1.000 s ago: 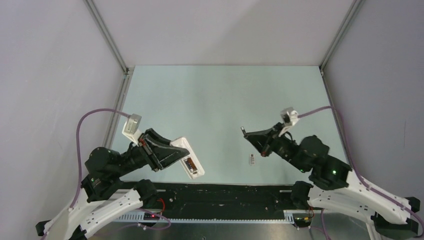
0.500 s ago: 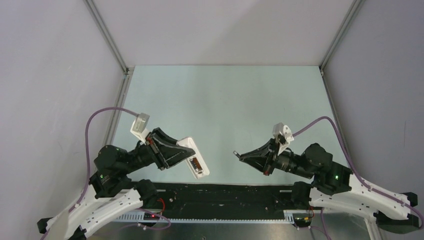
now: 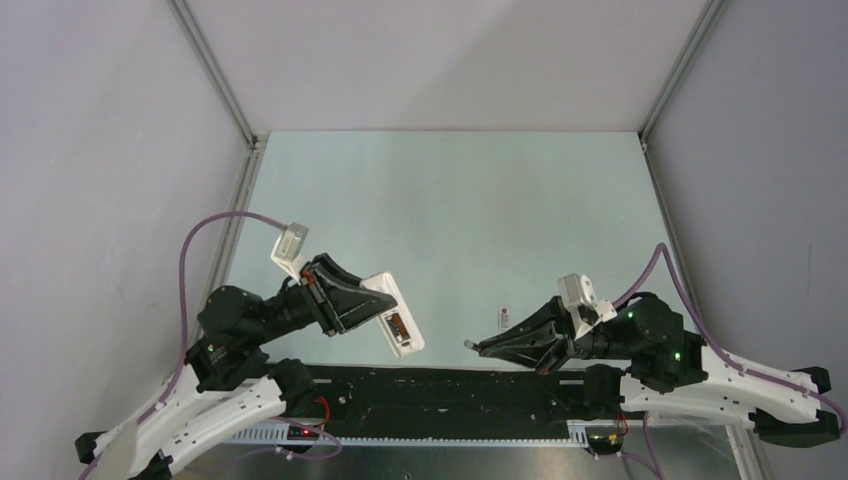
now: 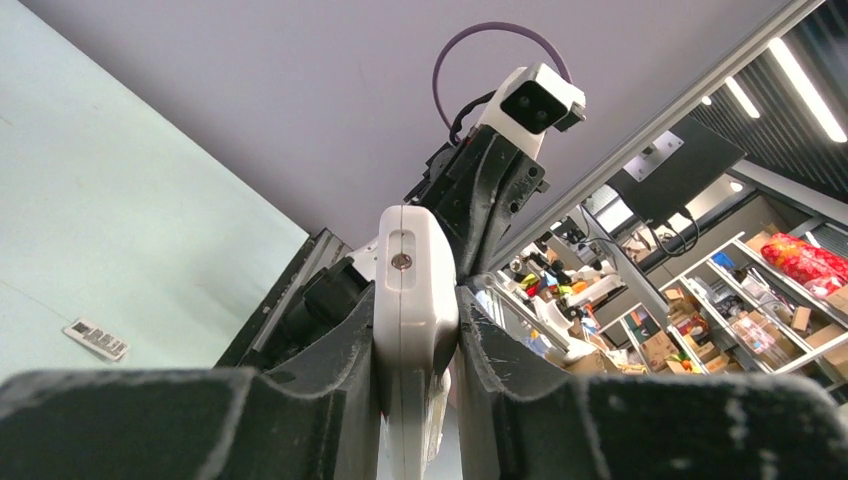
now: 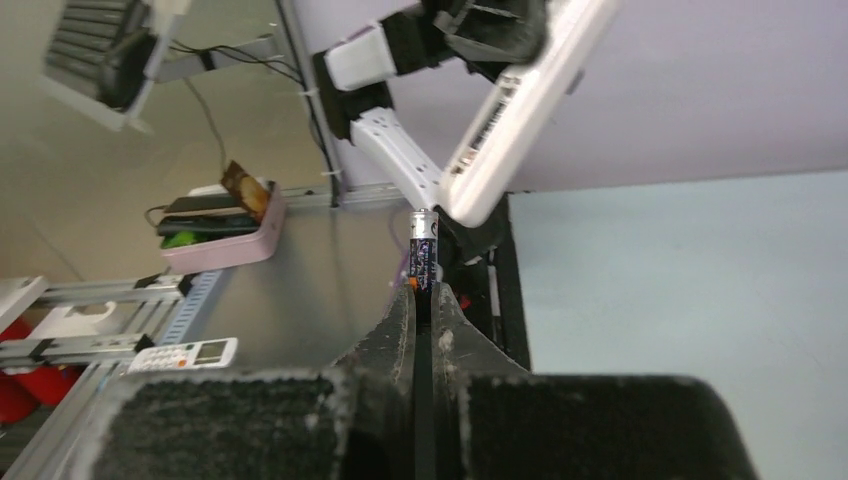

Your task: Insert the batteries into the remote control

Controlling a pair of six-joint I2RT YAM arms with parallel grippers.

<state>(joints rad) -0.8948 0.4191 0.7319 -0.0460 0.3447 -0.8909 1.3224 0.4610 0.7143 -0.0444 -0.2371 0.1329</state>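
Right gripper (image 3: 479, 347) swung toward remote control (image 3: 394, 318), pinching battery (image 5: 424, 251), seemingly apart.

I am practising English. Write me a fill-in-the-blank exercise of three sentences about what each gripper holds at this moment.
1. The left gripper is shut on the white ____.
2. The right gripper pinches one ____ between its fingertips.
3. A spare cell lies loose on the ____.
Missing words: remote control; battery; table.
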